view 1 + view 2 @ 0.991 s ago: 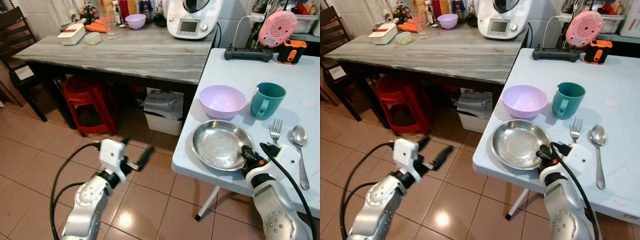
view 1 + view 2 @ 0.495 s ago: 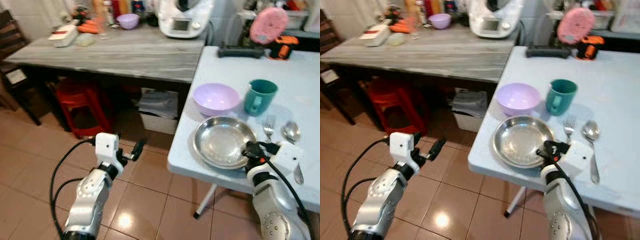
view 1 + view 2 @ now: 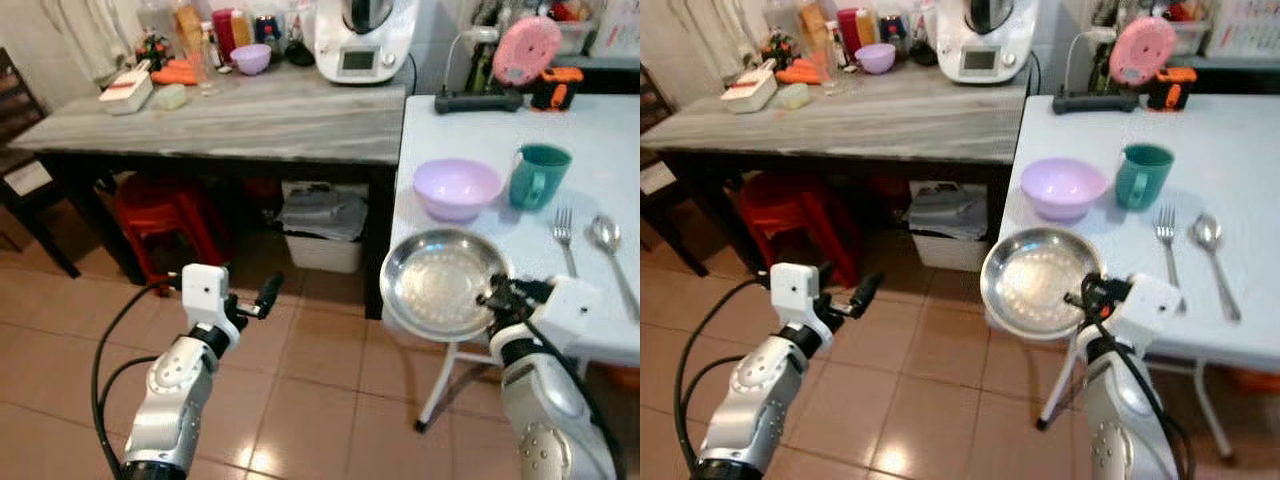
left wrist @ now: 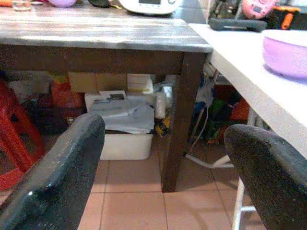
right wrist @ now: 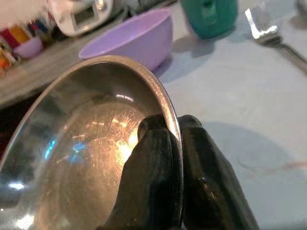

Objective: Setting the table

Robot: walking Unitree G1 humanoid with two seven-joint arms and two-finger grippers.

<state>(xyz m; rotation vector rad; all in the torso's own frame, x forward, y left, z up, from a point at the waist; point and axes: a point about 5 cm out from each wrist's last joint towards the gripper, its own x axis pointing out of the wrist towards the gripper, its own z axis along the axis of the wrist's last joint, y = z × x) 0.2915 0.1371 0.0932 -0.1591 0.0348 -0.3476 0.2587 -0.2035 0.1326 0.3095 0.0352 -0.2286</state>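
A round steel plate (image 3: 438, 283) hangs tilted at the near left corner of the white table (image 3: 600, 130), partly out past its edge. My right gripper (image 3: 496, 297) is shut on the plate's right rim, and its black fingers (image 5: 158, 158) pinch that rim. Behind the plate stand a lilac bowl (image 3: 457, 187) and a teal mug (image 3: 538, 175). A fork (image 3: 566, 235) and a spoon (image 3: 612, 250) lie to the right. My left gripper (image 3: 265, 293) hovers open over the tiled floor, nothing between its fingers (image 4: 62, 177).
A long grey wooden table (image 3: 250, 110) stands to the left with a white kitchen machine (image 3: 362, 35), bottles and a small bowl on it. Under it are a red stool (image 3: 165, 215) and a white bin (image 3: 322, 240). A dark chair (image 3: 20, 110) is at far left.
The camera has turned a little. The plate, which lay flat on the table, now rides tilted in my right gripper at the table's corner. My left arm stays high over the floor.
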